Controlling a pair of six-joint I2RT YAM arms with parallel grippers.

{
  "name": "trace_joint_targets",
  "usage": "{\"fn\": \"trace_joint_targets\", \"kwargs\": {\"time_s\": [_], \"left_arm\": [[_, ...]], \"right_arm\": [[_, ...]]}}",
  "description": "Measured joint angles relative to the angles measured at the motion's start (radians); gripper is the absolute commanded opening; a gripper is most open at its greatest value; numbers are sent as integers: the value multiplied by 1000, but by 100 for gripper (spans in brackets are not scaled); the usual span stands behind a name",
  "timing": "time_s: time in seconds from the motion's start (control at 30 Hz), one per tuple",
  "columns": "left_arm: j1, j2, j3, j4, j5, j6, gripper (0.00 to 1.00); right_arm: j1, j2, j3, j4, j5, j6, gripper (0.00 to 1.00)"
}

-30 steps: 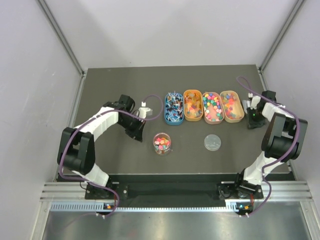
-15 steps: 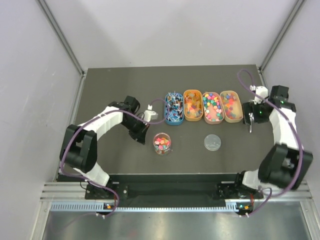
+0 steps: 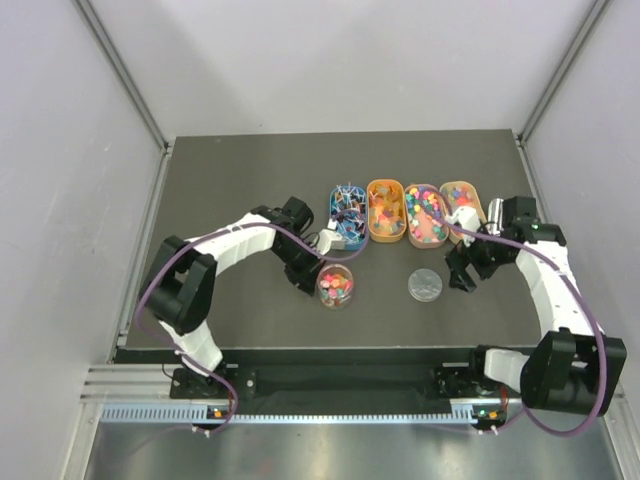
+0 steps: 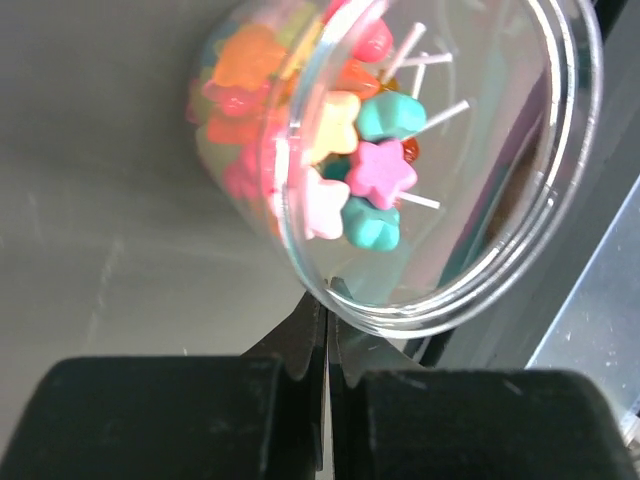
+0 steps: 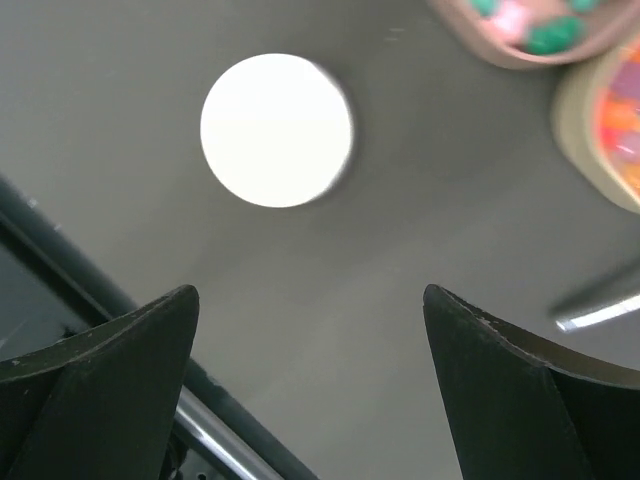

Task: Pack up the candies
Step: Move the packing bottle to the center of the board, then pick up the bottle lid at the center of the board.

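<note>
Candies (image 3: 337, 285) in mixed pink, orange, yellow and teal fill a clear round jar (image 3: 336, 298) at the table's middle; in the left wrist view star-shaped candies (image 4: 365, 170) show through the jar (image 4: 520, 200). My left gripper (image 3: 316, 279) is shut with nothing between its fingers, its tips (image 4: 325, 305) right at the jar's rim. More candies (image 3: 425, 212) lie in the oval trays. My right gripper (image 3: 463, 274) stands open just right of a round lid (image 3: 425, 285), and that lid (image 5: 277, 130) lies ahead of the open gripper (image 5: 310, 310).
Four oval trays stand in a row behind the jar: blue (image 3: 333, 222), orange (image 3: 371, 212), and two peach ones (image 3: 409, 232) (image 3: 478, 222). Two tray edges (image 5: 520, 55) (image 5: 575, 130) show in the right wrist view. The table's front rail (image 5: 150, 390) lies close by.
My left gripper moved right up to the jar, which shifted slightly right. My right arm swung from beside the trays toward the lid and its jaws opened wide.
</note>
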Motion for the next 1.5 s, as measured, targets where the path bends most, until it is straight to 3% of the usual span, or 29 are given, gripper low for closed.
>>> {"fn": "trace_joint_targets", "kwargs": {"time_s": [0.37,0.83,0.97,1.13,1.2,1.5], "left_arm": [[-122,141,129,79,-1,-71,0],[-151,271,283,78,-20,-133,0],[-140,253,282,80,-61,-141,23],[-56,118,183,76,-131,-137,34],[-4,69,167,74,-154,-137,44],[154,20,151,84,-194,-157,44]], "right_arm": [[169,6,-90,-1,-50,-194,94],[236,121,-116,92,-53,-371,94],[237,166,-116,116,-54,-408,94],[237,224,-113,125,-68,-464,94],[238,248,-111,124,-79,-491,94],[238,335,-61,107,-97,-588,95]]}}
